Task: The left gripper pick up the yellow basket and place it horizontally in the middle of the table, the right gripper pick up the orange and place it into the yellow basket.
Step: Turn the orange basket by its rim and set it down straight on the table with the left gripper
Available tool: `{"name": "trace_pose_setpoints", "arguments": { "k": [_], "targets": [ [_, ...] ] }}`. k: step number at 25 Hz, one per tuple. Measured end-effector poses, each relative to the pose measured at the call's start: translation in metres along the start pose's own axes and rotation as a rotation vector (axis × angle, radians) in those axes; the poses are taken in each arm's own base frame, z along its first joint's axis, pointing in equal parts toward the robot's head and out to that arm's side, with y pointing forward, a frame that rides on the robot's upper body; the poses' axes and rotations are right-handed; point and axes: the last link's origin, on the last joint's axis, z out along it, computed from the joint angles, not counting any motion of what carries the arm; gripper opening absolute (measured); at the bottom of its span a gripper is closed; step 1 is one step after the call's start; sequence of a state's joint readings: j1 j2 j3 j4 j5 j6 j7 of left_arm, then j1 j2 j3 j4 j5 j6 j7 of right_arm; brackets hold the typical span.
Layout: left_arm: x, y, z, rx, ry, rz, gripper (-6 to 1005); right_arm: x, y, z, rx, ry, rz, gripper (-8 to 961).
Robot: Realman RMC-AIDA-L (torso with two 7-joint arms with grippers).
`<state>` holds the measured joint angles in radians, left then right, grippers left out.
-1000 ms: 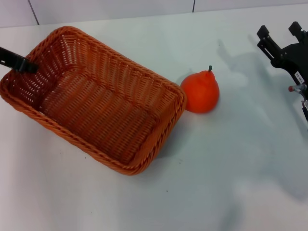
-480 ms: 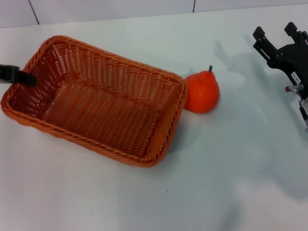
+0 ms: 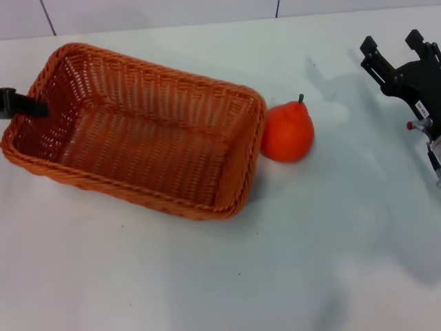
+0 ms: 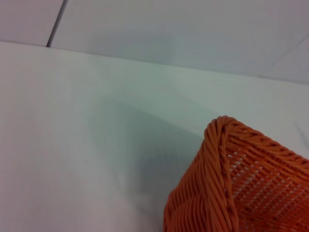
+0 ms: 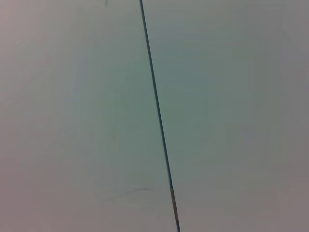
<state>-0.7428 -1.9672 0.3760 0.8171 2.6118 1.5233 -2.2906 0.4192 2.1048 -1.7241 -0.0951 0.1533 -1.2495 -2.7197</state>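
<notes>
White table (image 3: 207, 276): your left gripper (image 3: 21, 105) pinches the basket (image 3: 138, 138) rim at frame left. Orange (image 3: 288, 132) touches its right end. Right gripper (image 3: 396, 52), fingers spread, upper right.

A coarse woven wicker texture with a braided rim is being shown by the orange basket (image 3: 141, 131). A smooth, matt skin is being presented by the orange (image 3: 288, 132). The table (image 3: 227, 276) is being seen as smooth and matt.
</notes>
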Motion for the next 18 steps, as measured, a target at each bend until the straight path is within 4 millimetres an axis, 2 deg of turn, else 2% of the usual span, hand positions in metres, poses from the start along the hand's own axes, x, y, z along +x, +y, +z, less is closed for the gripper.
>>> {"name": "trace_pose_setpoints", "arguments": {
  "k": [10, 18],
  "targets": [
    [-0.005, -0.002, -0.004, -0.106, 0.093, -0.108, 169, -0.002, 0.001, -0.001, -0.006, -0.012, 0.0, 931],
    [-0.021, -0.009, -0.002, -0.115, 0.156, -0.176, 170, -0.001, 0.0, 0.001, -0.004, -0.008, 0.0, 931]
  ]
}}
